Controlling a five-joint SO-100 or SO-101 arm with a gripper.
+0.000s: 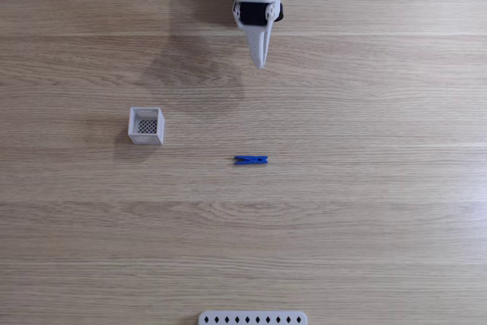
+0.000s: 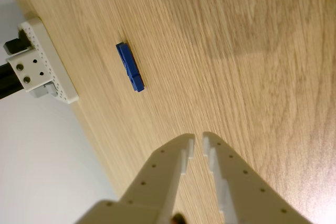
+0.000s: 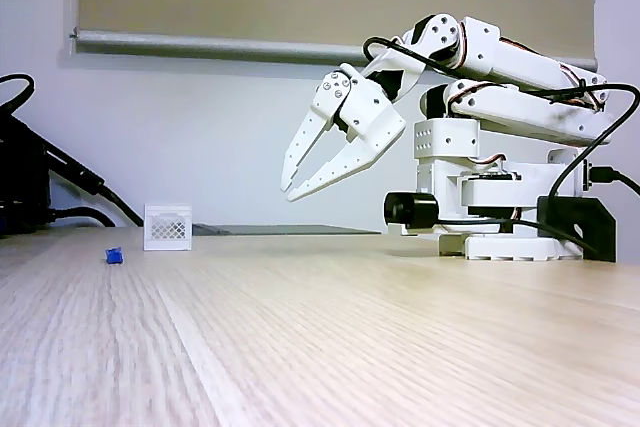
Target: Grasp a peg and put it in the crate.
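A pale wooden table [image 1: 365, 211] with fine straight grain is stretching across a room with a plain light wall [image 3: 200, 127]. The slim, bright blue peg [image 1: 251, 160] is lying flat near the table's centre in a fixed view, with the small white thick-walled crate [image 1: 146, 125], mesh-bottomed, sitting at its ten o'clock, well apart. The white plastic gripper [image 1: 259, 65] is hanging above the table at the peg's twelve o'clock, its tapered fingers [image 2: 173, 161] held shut and gripping nothing.

Bright blue peg [image 1: 251, 160]; white crate [image 1: 145, 125] with dark mesh bottom; white gripper [image 3: 287, 191]; pale wood-grain table [image 1: 365, 211].
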